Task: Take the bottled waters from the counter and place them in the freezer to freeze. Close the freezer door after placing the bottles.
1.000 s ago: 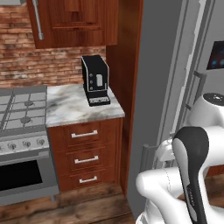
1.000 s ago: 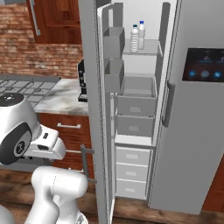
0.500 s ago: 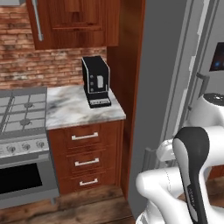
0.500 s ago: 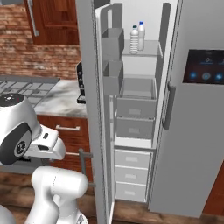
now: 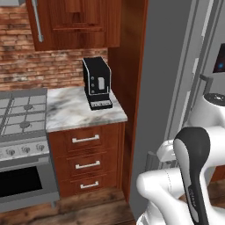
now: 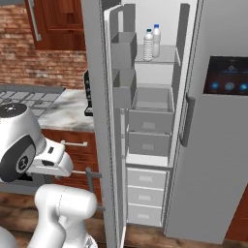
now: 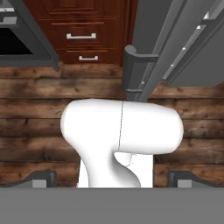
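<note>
My gripper (image 7: 112, 177) is hanging spread wide and empty, pointing down at the wooden floor. The freezer door's bar handle (image 7: 131, 72) is standing well away from my fingertips, its long axis vertical. Both bottled waters (image 6: 152, 43) are sitting upright on the freezer (image 6: 160, 111) top shelf, so I am judging closing comes next.

Even, bright rendered light; soft shadows, no glare, slightly coarse, blurry textures.
</note>
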